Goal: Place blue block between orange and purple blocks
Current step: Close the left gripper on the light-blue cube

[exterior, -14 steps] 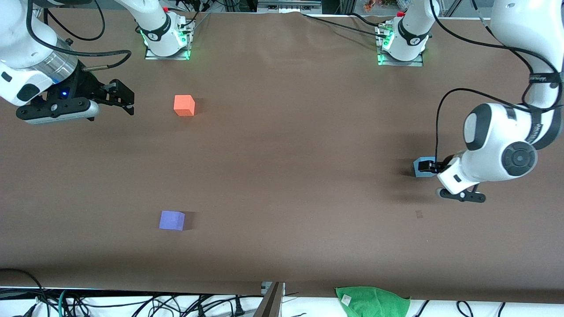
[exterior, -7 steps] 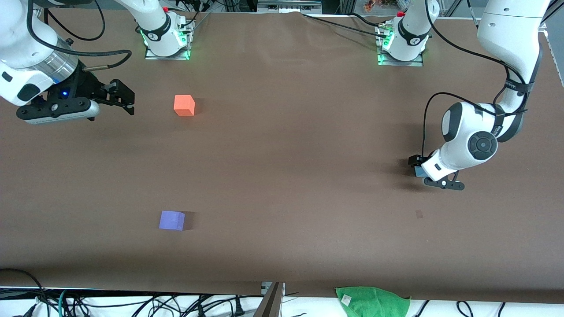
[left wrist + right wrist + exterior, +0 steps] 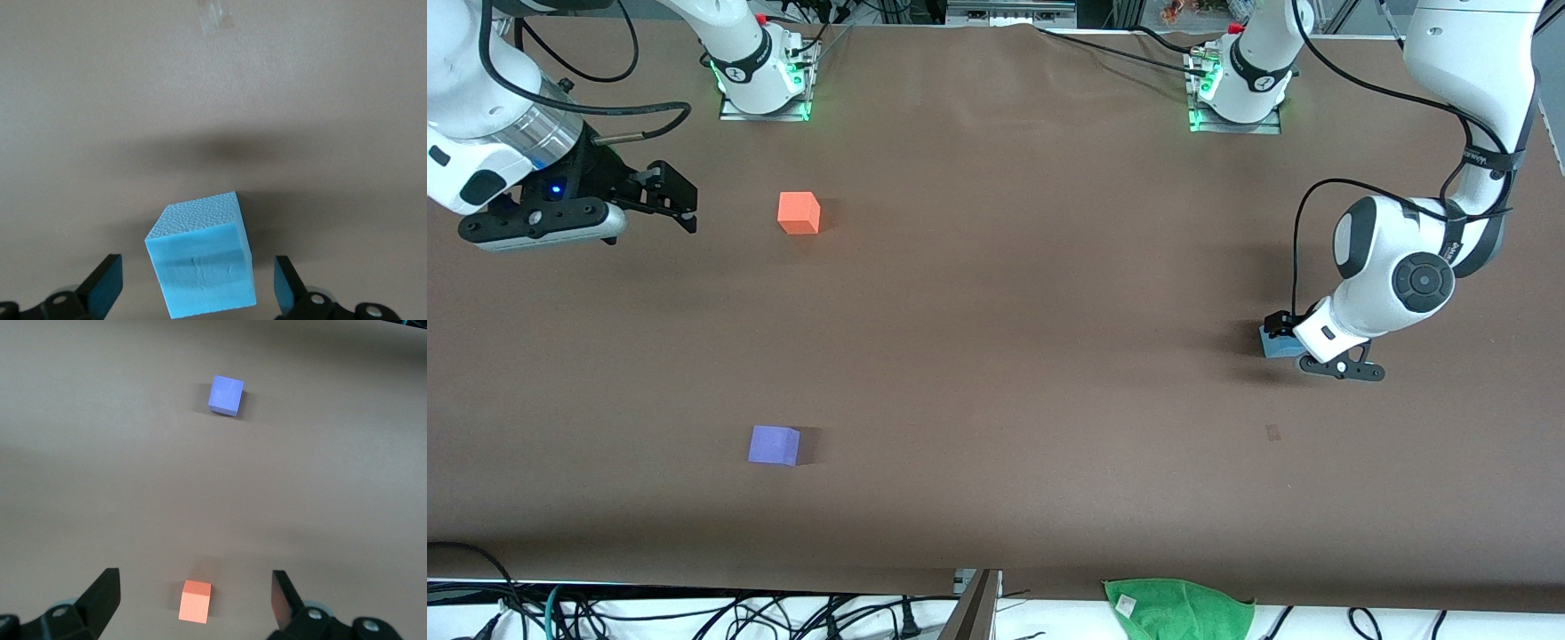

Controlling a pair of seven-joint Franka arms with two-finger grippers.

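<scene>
The blue block (image 3: 1272,345) sits on the brown table toward the left arm's end. My left gripper (image 3: 1282,336) is low around it. In the left wrist view the blue block (image 3: 203,267) lies between the open fingers (image 3: 103,288) with a gap on each side, turned at an angle to them. The orange block (image 3: 799,213) and the purple block (image 3: 774,444) sit toward the right arm's end, the purple one nearer the front camera. My right gripper (image 3: 669,197) hangs open and empty beside the orange block (image 3: 195,601). The purple block (image 3: 226,395) also shows in the right wrist view.
A green cloth (image 3: 1178,609) lies at the table's edge nearest the front camera. A small tape mark (image 3: 1272,433) is on the table, nearer the front camera than the blue block. Both arm bases (image 3: 765,80) stand along the top edge.
The left arm's wrist and elbow have swung over the blue block, first toward the table's middle, then slightly back. The block has stayed put. The right arm has not moved.
</scene>
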